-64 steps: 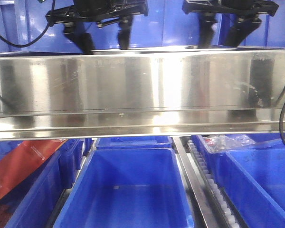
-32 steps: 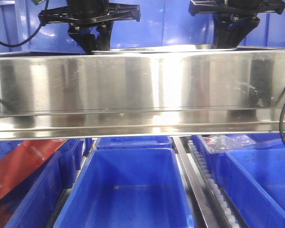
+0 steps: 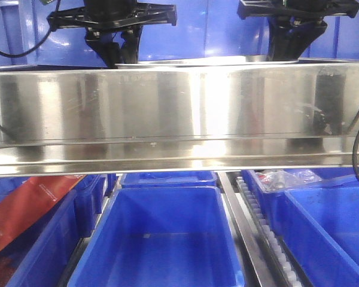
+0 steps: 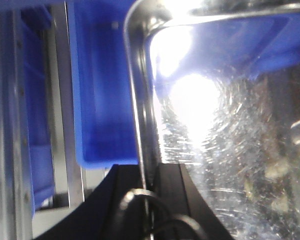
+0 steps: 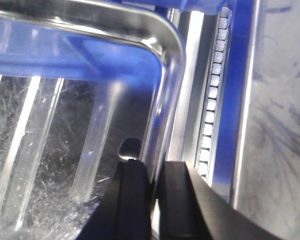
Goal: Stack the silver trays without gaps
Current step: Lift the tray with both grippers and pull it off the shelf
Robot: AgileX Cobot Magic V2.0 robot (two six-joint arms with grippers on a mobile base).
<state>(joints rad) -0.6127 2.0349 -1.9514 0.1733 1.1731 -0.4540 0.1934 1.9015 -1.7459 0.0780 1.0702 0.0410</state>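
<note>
One silver tray, just above the steel rail, was clamped at opposite rims by left gripper and right gripper; stacking was judged pending, no stack visible.

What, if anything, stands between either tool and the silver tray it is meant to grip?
Nothing visible. The left tool and right tool are each shut on the rim of the silver tray. What lies below the tray is hidden behind the steel rail in the front view.

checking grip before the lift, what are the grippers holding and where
One silver tray, by its rim: left gripper pinches one side, right gripper the opposite side.
</note>
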